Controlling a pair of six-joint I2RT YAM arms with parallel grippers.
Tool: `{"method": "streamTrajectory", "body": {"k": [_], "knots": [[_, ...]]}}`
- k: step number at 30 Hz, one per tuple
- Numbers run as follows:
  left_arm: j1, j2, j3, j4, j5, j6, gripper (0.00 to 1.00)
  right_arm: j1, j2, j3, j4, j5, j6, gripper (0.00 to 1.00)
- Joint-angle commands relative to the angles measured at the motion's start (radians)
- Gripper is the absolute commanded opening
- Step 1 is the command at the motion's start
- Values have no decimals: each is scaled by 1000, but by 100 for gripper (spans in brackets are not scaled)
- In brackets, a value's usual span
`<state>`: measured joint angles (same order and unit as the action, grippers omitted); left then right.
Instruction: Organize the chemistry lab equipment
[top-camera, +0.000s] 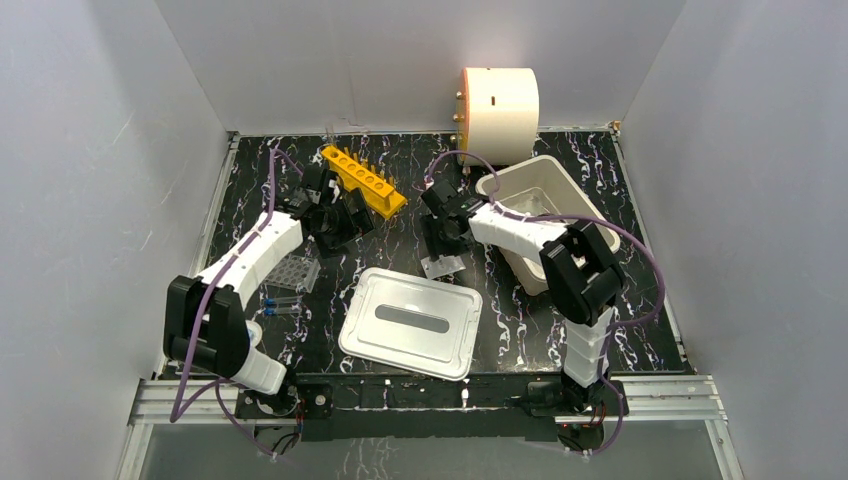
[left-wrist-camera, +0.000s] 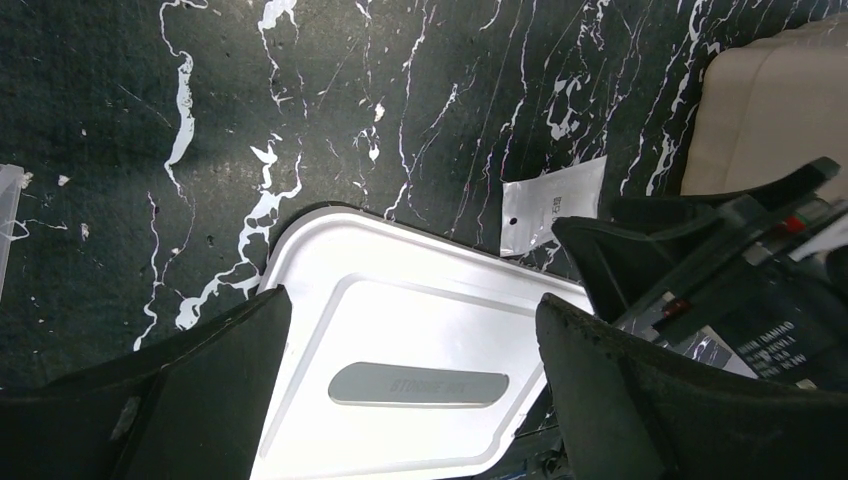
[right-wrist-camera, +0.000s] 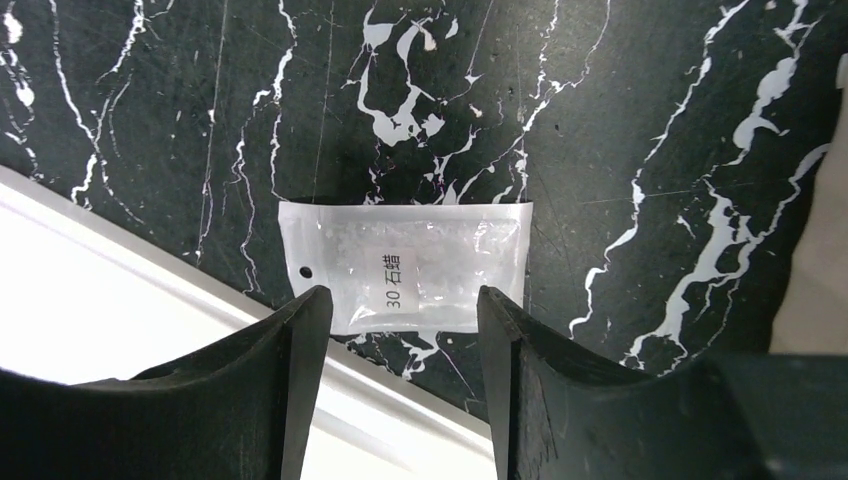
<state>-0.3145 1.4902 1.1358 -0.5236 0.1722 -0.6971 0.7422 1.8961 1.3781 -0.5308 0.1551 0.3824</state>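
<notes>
A small clear plastic bag (right-wrist-camera: 405, 262) with a white label lies flat on the black marbled table; it also shows as the bag (top-camera: 443, 266) just past the lid's far edge. My right gripper (right-wrist-camera: 402, 300) hangs open right over it, one finger on each side of the bag's near edge. My left gripper (left-wrist-camera: 412, 300) is open and holds nothing, with the flat white lid (left-wrist-camera: 400, 330) below it. From above, the left gripper (top-camera: 345, 225) is beside the orange tube rack (top-camera: 362, 180). A clear well plate (top-camera: 297, 272) and blue-capped vials (top-camera: 281, 304) lie by the left arm.
The white rectangular tub (top-camera: 560, 180) stands at the right, close to the right arm. A large cream drum (top-camera: 500, 100) stands at the back wall. The flat lid (top-camera: 410, 322) lies in the middle front. Grey walls close in the table on three sides.
</notes>
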Motion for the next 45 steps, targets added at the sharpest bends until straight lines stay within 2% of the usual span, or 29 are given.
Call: {"method": "streamTrajectory", "body": {"k": [1,8,11,22,24,38,45], "knots": [[2,-70,-13,-1,-1,-3,91,15,23,29,10,23,37,64],[2,-78,-18,1,-5,-10,91,25,72,31,-7,61,47,63],[2,-77,-22,6,2,-12,91,25,87,20,7,57,46,59],[2,-74,-28,15,31,-11,91,26,126,6,56,61,37,16],[3,-74,-29,16,34,-13,91,25,123,13,55,68,35,12],[2,-77,-31,37,62,-10,91,21,-47,149,11,174,-34,12],[2,-82,-39,63,100,-8,92,-42,-171,228,-5,264,-102,14]]}}
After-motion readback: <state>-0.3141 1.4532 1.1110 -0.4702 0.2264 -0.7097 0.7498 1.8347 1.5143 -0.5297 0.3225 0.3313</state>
